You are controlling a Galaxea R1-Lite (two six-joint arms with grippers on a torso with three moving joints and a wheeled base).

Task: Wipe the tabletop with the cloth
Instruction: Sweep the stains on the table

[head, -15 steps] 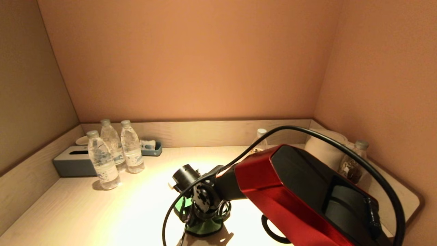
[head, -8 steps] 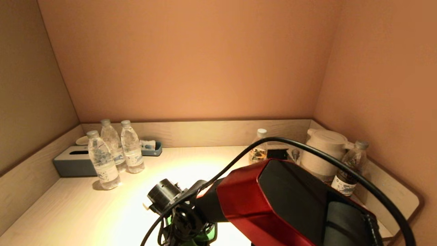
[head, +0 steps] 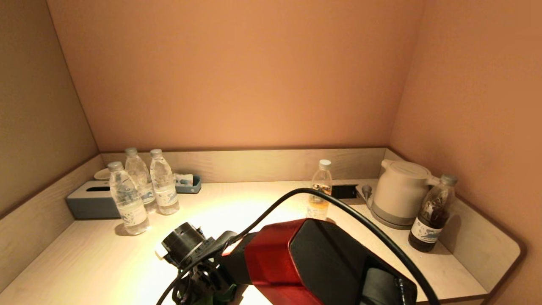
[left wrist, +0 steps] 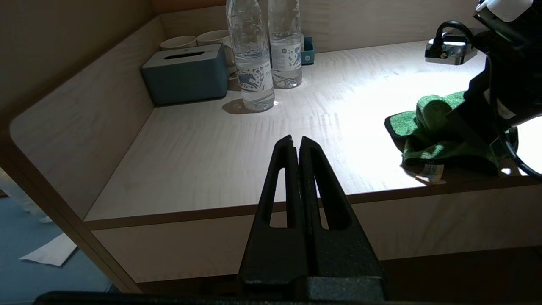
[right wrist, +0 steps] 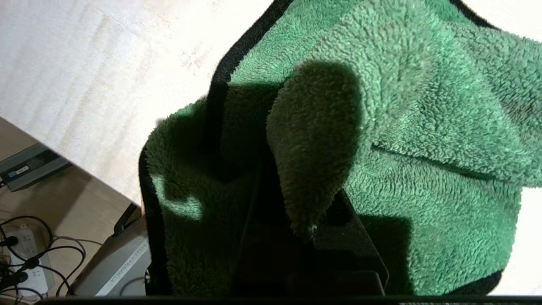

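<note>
My right hand [right wrist: 296, 220] is down at the front edge of the desk [left wrist: 203, 152], pinching a fold of the green cloth [right wrist: 402, 127], and the rest of the cloth lies bunched flat on the desk under and around this hand. My left hand [left wrist: 298, 146] hangs just off the front of the desk with its fingers pressed together and nothing in them. Three water bottles [head: 127, 199] and a blue tissue box [left wrist: 186, 76] stand well behind it.
</note>
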